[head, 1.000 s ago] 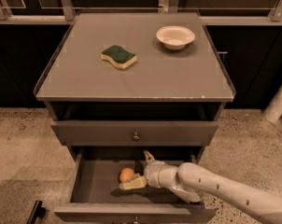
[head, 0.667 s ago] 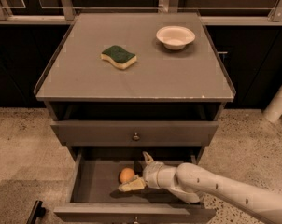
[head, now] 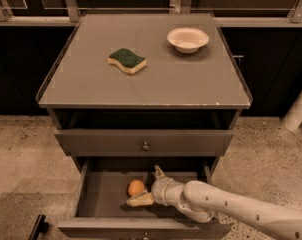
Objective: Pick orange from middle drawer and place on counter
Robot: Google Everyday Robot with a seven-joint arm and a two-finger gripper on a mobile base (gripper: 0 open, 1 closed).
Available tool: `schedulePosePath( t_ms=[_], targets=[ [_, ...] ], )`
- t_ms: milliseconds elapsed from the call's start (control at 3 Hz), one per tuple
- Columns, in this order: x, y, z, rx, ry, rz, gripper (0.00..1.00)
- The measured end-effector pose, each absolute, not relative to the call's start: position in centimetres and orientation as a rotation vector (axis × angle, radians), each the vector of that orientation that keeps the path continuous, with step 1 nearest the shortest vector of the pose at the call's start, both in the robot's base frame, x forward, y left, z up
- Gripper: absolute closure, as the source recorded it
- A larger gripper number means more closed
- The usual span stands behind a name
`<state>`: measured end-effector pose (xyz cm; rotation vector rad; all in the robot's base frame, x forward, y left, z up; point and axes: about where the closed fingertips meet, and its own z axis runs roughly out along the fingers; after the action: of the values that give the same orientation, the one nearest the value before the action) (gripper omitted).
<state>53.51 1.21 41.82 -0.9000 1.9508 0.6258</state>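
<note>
The orange (head: pixel 136 187) lies on the floor of the open middle drawer (head: pixel 96 194), left of centre. My gripper (head: pixel 148 187) reaches into the drawer from the right, just right of the orange. Its fingers are open: one fingertip (head: pixel 158 172) points toward the back, and the other (head: pixel 139 200) lies in front of the orange, close to it. The orange sits at the mouth of the open fingers and is not held. The counter (head: pixel 156 79) is the grey cabinet top above.
A green-and-yellow sponge (head: pixel 126 60) and a white bowl (head: pixel 187 39) sit on the counter. The drawer above (head: pixel 145 146) is closed. My white arm (head: pixel 241 214) crosses the drawer's right front corner. Speckled floor lies on both sides, with dark cabinets behind.
</note>
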Motion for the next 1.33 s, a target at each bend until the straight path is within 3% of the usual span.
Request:
schedulePosePath(
  t_ms=[667, 1333],
  targets=[
    [55.3, 2.0, 40.1, -0.846, 1.926, 0.521, 0.0],
    [56.0, 4.4, 38.2, -0.847, 1.926, 0.536, 0.0]
  ],
)
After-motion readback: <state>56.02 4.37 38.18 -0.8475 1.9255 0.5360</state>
